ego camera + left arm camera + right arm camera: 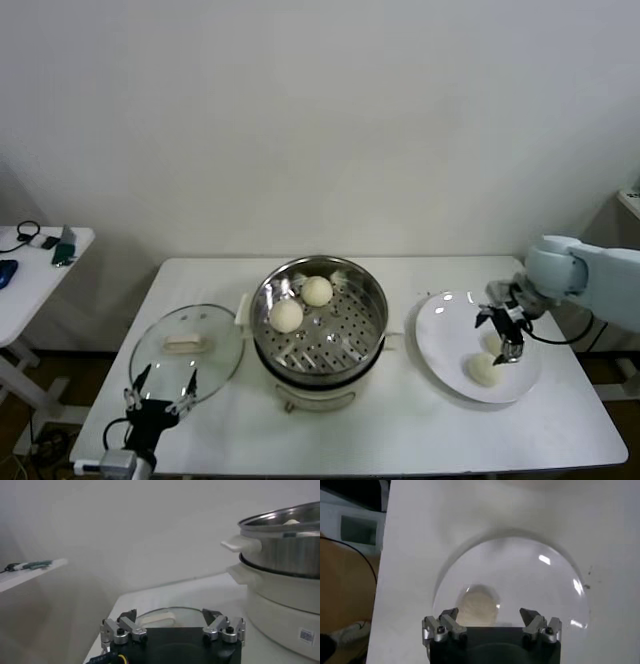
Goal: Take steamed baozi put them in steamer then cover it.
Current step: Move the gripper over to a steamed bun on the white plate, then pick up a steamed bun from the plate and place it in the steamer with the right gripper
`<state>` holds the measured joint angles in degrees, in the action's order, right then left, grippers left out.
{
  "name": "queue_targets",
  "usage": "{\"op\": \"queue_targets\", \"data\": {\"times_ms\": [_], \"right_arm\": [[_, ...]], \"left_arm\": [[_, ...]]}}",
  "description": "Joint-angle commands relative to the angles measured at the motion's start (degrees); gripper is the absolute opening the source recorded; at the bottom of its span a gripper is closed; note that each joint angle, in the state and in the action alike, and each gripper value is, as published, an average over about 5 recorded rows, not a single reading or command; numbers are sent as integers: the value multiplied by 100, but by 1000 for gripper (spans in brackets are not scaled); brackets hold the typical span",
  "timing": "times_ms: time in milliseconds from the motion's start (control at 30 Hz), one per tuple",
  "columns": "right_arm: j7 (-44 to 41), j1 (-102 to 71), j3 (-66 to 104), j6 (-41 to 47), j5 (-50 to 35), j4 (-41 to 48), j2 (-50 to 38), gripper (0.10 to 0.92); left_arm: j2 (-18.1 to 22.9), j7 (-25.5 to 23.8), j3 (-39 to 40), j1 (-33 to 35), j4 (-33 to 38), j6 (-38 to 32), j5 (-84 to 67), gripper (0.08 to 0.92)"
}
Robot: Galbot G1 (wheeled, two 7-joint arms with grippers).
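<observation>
White tabletop (pixel 400 430) spans most of the head view, w/ the steamer (pixel 318 318) sitting about mid-table: shiny steel basket, perforated floor, on a cream pot base w/ side handles. Left of it, just beside the pot, the cover (pixel 187 352) lies flat on the table, glass dome w/ its cream bar handle up. On the other side, a bit apart from the pot, is the flat white plate (pixel 440 335). Four steamed baozi total: two in the basket, toward its rear-left, one (pixel 317 291) just behind the other (pixel 286 315), close together, can't tell if touching. Two more on the plate: one (pixel 483 369) near the front rim, one (pixel 492 343) just behind it, mostly hidden by my fingers in the head view, so I'm only fairly sure of its outline. My right gripper (pixel 509 339) is over the plate, fingers spread wide, nothing between them; the right wrist view shows a bun (pixel 476 608) lying on the plate under the gripper. My left gripper (pixel 160 392) is parked well above the front-left table edge, at the cover's near rim, fingers also spread, holding nothing. Small side table (pixel 40 275) far left w/ a few dark bits on it.
</observation>
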<state>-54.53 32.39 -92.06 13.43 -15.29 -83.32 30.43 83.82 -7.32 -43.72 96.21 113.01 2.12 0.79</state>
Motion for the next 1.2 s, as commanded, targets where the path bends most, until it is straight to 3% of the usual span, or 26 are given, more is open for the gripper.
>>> {"op": "queue_targets", "data": {"times_ms": [33, 600, 800, 1000, 1200], "right_arm": [[74, -1296, 902, 20, 472, 489, -128, 823], [132, -2031, 1530, 112, 530, 781, 169, 820], [80, -1821, 1471, 80, 515, 740, 128, 738], [-131, -840, 1002, -167, 313, 605, 139, 711], [-442, 1319, -332, -1007, -459, 545, 623, 712]], "left_arm": [[14, -7, -1, -7, 11, 20, 21, 823], [-29, -16, -9, -25, -30, 34, 39, 823], [-21, -13, 0, -37, -31, 38, 41, 823], [-28, -17, 12, -38, -24, 39, 54, 823], [-17, -22, 39, -47, 2, 45, 92, 823]]}}
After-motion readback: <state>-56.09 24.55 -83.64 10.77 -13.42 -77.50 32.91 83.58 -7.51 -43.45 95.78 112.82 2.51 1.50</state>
